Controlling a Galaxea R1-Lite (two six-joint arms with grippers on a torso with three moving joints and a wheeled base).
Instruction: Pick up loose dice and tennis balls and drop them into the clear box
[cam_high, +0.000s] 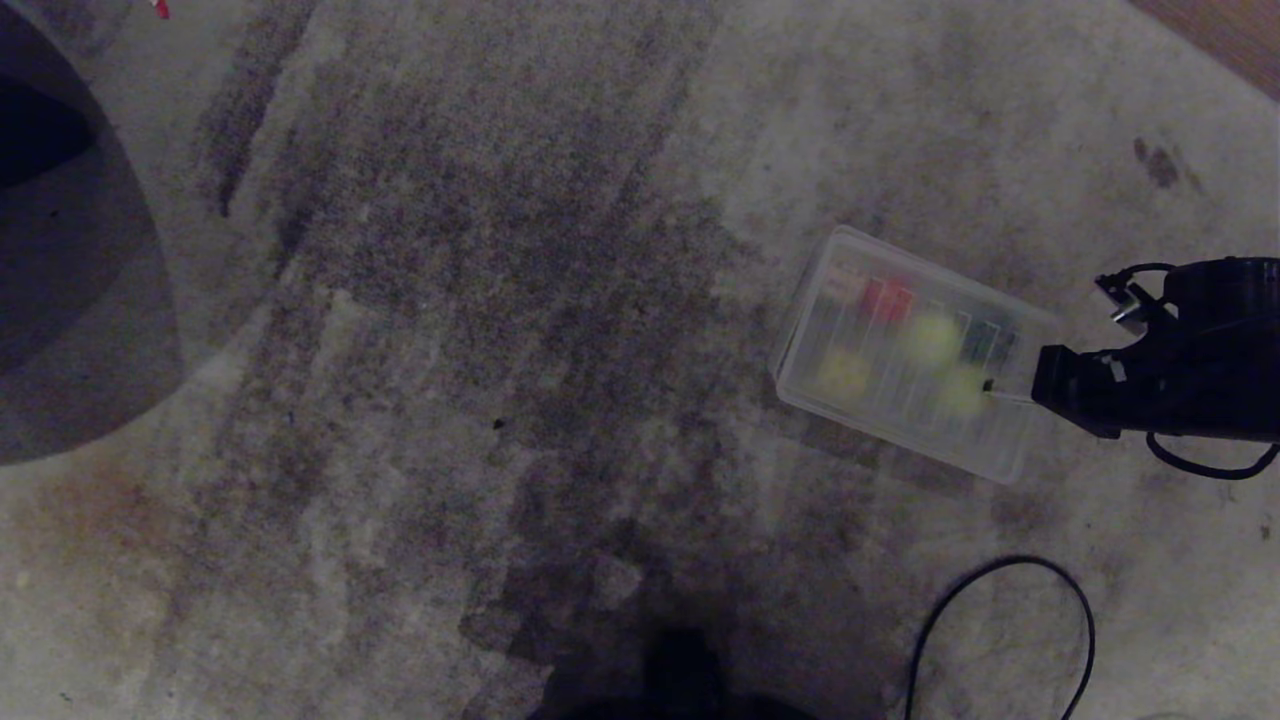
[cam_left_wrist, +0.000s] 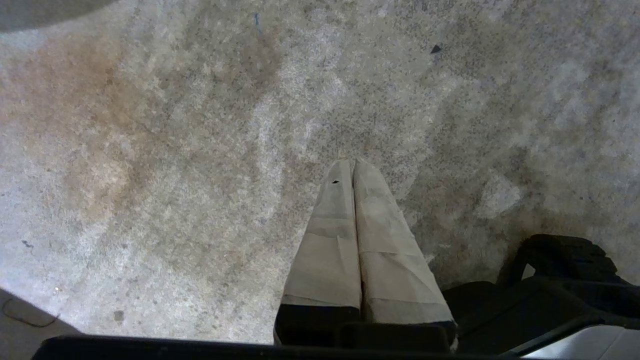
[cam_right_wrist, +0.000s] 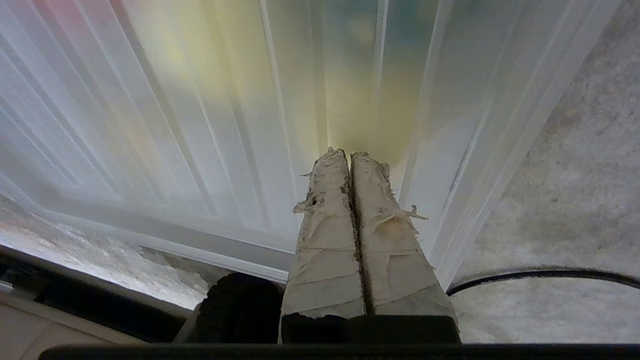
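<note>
A grey rounded object (cam_high: 70, 300) is seen at the far left of the head view, resting on a worn, stained carpet (cam_high: 450, 350). The left end effector (cam_left_wrist: 353, 162) is shown only in the left wrist view, hanging above bare carpet with its two taped fingers (cam_left_wrist: 330, 240) pressed together and nothing between them.

Toward the right of the head view, the clear box (cam_high: 800, 385) lies on the carpet and is covered by a flat ribbed translucent lid (cam_high: 890, 400). Through the lid, blurred colours are made out: a red patch (cam_high: 885, 298) near the far edge, a yellow patch (cam_high: 845, 372) nearer the robot, and two yellow-green tennis balls (cam_high: 932, 338) toward the box's right end. Individual dice cannot be told apart. No loose dice or balls are seen on the carpet.

The right end effector (cam_high: 995, 392) is recorded at the right end of the box, its tip resting on or just above the lid; contact cannot be confirmed. In the right wrist view its frayed, taped fingers (cam_right_wrist: 327, 235) are seen closed against each other, holding nothing, over the ribbed lid near its edge.

A black cable (cam_high: 1000, 620) loops on the carpet nearer the robot, below the box in the head view
</note>
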